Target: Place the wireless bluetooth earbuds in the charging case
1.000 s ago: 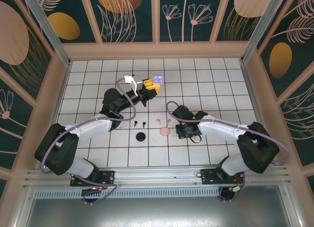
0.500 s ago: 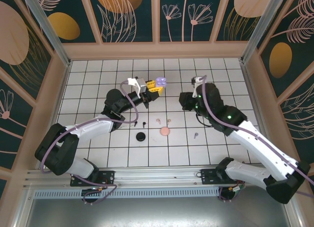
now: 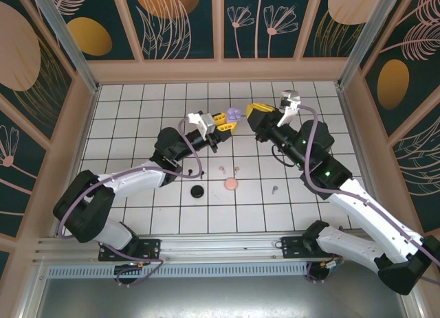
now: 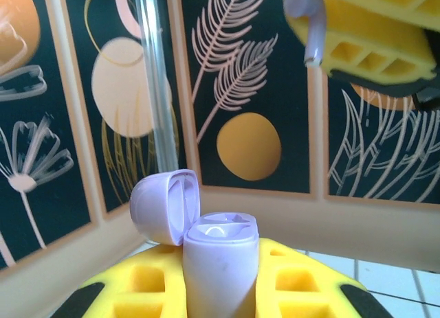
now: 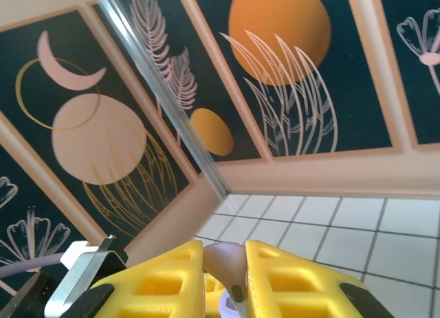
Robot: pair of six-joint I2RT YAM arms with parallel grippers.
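My left gripper (image 3: 223, 120) is shut on the lilac charging case (image 3: 233, 115) and holds it upright above the floor. In the left wrist view the case (image 4: 218, 263) stands between the yellow fingers (image 4: 137, 290) with its lid (image 4: 163, 207) swung open to the left. My right gripper (image 3: 256, 112) hangs just right of the case, shut on a lilac earbud (image 5: 228, 262) pinched between its yellow fingers (image 5: 161, 280). Another lilac earbud (image 3: 274, 189), two pink earbuds (image 3: 221, 169) (image 3: 236, 168) and two black earbuds (image 3: 189, 172) lie on the white tiles.
A black disc (image 3: 197, 191) and a pink disc (image 3: 231, 184) lie on the tiles in front of the arms. Painted wall panels with a wooden ledge (image 3: 220, 71) close in the floor at the back and sides.
My right arm has lifted from the floor near the pink disc and swung back to the case. My left arm carried the case a little to the right.
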